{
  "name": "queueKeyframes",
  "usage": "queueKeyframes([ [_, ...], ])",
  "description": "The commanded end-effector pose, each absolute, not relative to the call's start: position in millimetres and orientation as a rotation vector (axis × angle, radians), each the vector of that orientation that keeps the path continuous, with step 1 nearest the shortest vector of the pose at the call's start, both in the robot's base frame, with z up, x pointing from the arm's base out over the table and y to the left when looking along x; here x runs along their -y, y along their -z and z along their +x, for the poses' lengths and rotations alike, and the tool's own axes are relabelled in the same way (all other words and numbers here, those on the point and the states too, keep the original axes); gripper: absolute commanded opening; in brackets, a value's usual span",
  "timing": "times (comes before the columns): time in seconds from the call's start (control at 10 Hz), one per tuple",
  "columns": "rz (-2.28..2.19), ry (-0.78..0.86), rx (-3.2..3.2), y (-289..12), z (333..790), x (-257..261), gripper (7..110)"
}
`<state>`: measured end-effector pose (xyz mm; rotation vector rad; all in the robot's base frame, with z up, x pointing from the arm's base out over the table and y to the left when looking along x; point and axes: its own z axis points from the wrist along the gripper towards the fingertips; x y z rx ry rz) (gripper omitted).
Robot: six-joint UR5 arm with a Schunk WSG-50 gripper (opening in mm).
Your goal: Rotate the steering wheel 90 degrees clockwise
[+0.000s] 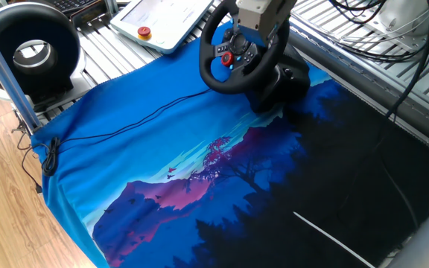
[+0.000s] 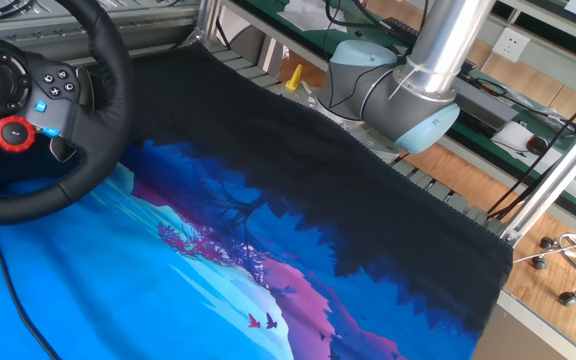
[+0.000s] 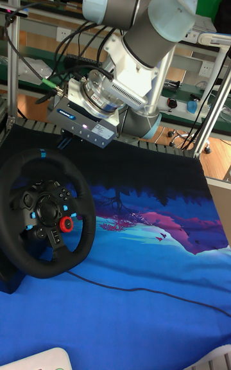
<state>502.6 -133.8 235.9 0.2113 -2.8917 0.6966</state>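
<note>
— What sits at the left of the table?

— In one fixed view, a black ring-shaped device (image 1: 32, 53) with a silver-white centre, off the cloth. A thin black cable (image 1: 125, 123) crosses the blue landscape cloth (image 1: 147, 186) toward the wheel.

— And the steering wheel?

— The steering wheel (image 1: 240, 56) stands at the far edge of the cloth on its bulky black base (image 1: 285, 82), its face tilted toward the camera. In the tall fixed view the red button (image 3: 67, 223) sits low right on the hub, and the blue rim stripe (image 3: 42, 152) lies at the top.

— The gripper?

— The gripper (image 3: 64, 143) hangs just above the rim's top (only its grey body and blue tips show). I cannot tell whether the fingers are spread or pressed together.
</note>
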Motion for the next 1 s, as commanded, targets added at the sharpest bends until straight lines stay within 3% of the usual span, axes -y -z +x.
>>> queueKeyframes([
  [0.0,0.187,-0.684,2.918,-233.3,506.0,133.2,7],
  [0.9,0.150,-0.669,3.023,-216.9,530.4,128.0,7],
])
